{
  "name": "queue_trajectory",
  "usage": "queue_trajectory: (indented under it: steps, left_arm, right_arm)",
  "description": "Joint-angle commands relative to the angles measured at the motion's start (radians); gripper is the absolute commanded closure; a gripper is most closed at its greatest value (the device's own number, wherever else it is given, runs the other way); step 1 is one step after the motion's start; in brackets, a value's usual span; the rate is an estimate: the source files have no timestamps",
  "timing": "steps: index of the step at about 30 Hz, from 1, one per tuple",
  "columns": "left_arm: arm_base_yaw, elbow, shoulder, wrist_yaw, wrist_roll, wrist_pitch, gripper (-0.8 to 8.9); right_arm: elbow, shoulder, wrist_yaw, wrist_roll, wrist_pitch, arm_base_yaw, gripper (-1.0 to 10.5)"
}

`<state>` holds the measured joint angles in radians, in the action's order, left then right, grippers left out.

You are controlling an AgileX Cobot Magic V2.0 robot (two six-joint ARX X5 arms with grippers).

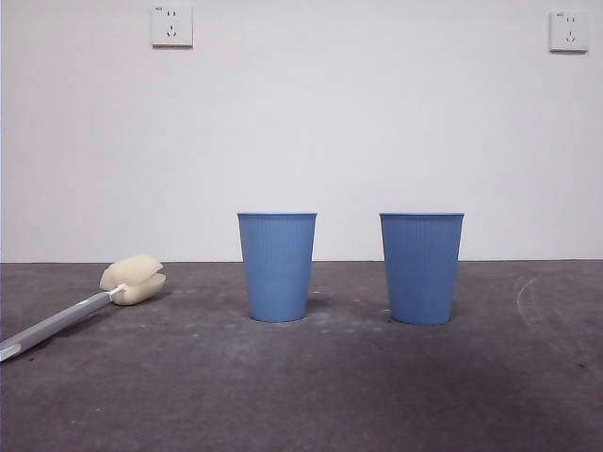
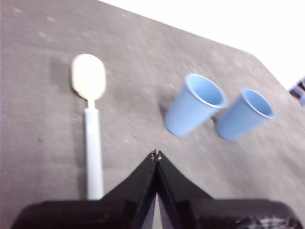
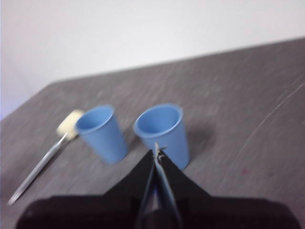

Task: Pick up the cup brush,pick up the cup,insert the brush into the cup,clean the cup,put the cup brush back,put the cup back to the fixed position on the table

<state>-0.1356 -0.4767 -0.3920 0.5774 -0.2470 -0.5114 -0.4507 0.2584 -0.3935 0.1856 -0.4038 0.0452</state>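
**Inspector A:** State of the left gripper [image 2: 156,153]?

**Inspector B:** Jaws pressed together, holding nothing, raised above the table [image 1: 301,395]. The cup brush [image 2: 91,129] lies flat just to one side of the jaw tips, its sponge head pointing away from them.

**Inspector A:** And the right gripper [image 3: 157,149]?

**Inspector B:** Jaws likewise closed tip to tip, empty. One blue cup [image 3: 162,131] stands upright directly beyond the tips; the second cup [image 3: 101,132] stands beside it, apart from it, towards the brush.

**Inspector A:** Contact anywhere?

**Inspector B:** None seen. From the front, both cups stand on the table with a gap between them, the brush lying well apart from the nearer one.
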Motion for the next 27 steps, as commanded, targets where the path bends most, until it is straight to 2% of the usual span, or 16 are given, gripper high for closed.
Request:
queue_trajectory:
  steps: [1,6,9,13,18,19,20,22,23,24,25,27]
  left_arm:
    - [0.02,-0.077,-0.013,0.026,0.089,-0.127,8.21]
    - [0.058,-0.209,-0.033,0.025,0.183,-0.333,8.21]
    - [0.081,-0.261,-0.043,0.024,0.204,-0.389,8.21]
    - [0.099,-0.306,-0.062,0.024,0.214,-0.435,8.21]
    - [0.102,-0.338,-0.094,0.025,0.218,-0.453,7.95]
    - [0.102,-0.343,-0.1,0.025,0.217,-0.452,7.32]
    - [0.102,-0.347,-0.105,0.026,0.217,-0.452,6.23]
    - [0.102,-0.352,-0.116,0.026,0.211,-0.453,3.39]
    - [0.102,-0.352,-0.121,0.026,0.201,-0.453,2.08]
    - [0.103,-0.352,-0.126,0.026,0.2,-0.453,1.55]
    - [0.105,-0.352,-0.13,0.026,0.2,-0.455,1.54]
    - [0.111,-0.352,-0.141,0.025,0.2,-0.459,1.54]
  right_arm:
    - [-0.11,0.066,-0.069,-0.106,-0.11,0.0,9.6]
    - [-0.273,0.165,-0.121,-0.272,-0.321,0.0,9.6]
    - [-0.323,0.192,-0.121,-0.326,-0.389,0.0,9.6]
    - [-0.357,0.206,-0.121,-0.37,-0.447,0.0,9.6]
    - [-0.367,0.21,-0.119,-0.374,-0.462,0.0,9.3]
    - [-0.367,0.21,-0.12,-0.373,-0.462,0.0,9.0]
    - [-0.368,0.21,-0.12,-0.373,-0.462,0.0,8.0]
    - [-0.37,0.21,-0.12,-0.37,-0.462,0.0,5.9]
    - [-0.372,0.21,-0.12,-0.367,-0.461,0.0,4.5]
    - [-0.372,0.21,-0.119,-0.359,-0.46,0.0,3.7]
    - [-0.372,0.21,-0.119,-0.349,-0.46,0.0,3.4]
    - [-0.372,0.21,-0.119,-0.346,-0.461,0.0,3.4]
